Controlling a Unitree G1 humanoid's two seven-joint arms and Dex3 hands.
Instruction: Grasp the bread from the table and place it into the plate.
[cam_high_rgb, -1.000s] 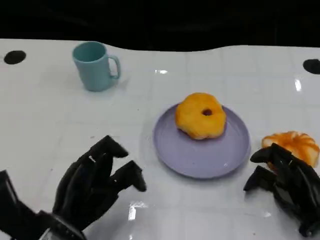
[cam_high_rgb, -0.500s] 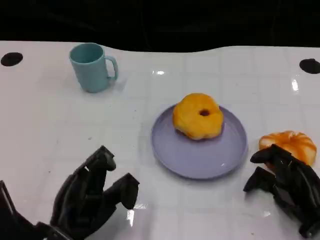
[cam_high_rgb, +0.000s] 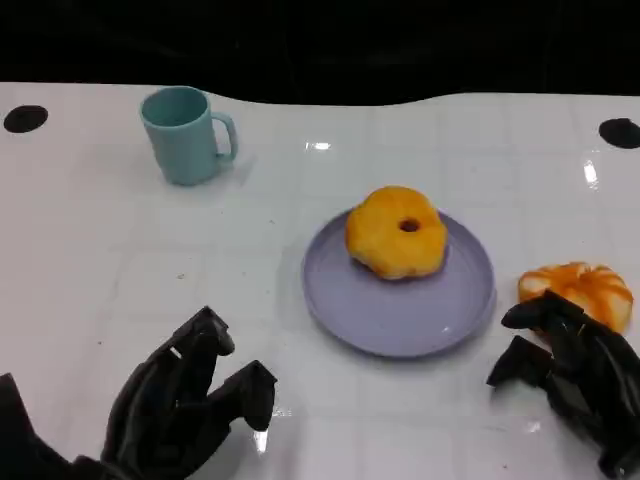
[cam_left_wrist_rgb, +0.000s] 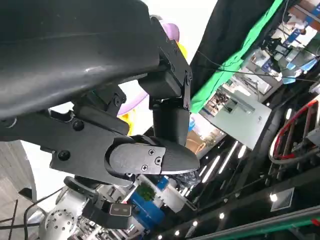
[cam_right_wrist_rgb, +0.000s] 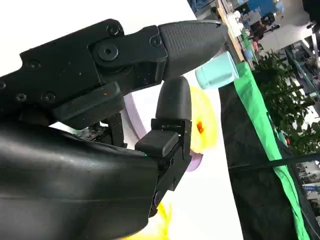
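White desk (cam_high_rgb: 120, 290), glossy, faint grid lines, dark round holes at the upper left and upper right corners of the head frame.

Lavender plate (cam_high_rgb: 440, 320) sits centre-right. A yellow ring-shaped bread (cam_high_rgb: 397, 231) lies on its upper-middle part, small dark hole in the top.

A second bread (cam_high_rgb: 580, 290), orange with pale streaks, lies on the desk just right of the plate, at the frame's right edge. Not on the plate.

Teal mug (cam_high_rgb: 183, 133) stands upright at upper left, handle to the right, well apart from the plate.

Left hand (cam_high_rgb: 185, 400) at lower left, fingers curled loosely and apart, nothing in them, above the bare desk.

Right hand (cam_high_rgb: 570, 375) at lower right, fingers bent and apart, holding nothing. Its upper fingertips (cam_high_rgb: 525, 315) lie right at the near edge of the orange bread; contact cannot be told.

Right wrist view: yellow bread (cam_right_wrist_rgb: 202, 125), mug (cam_right_wrist_rgb: 217, 72) beyond the fingers.
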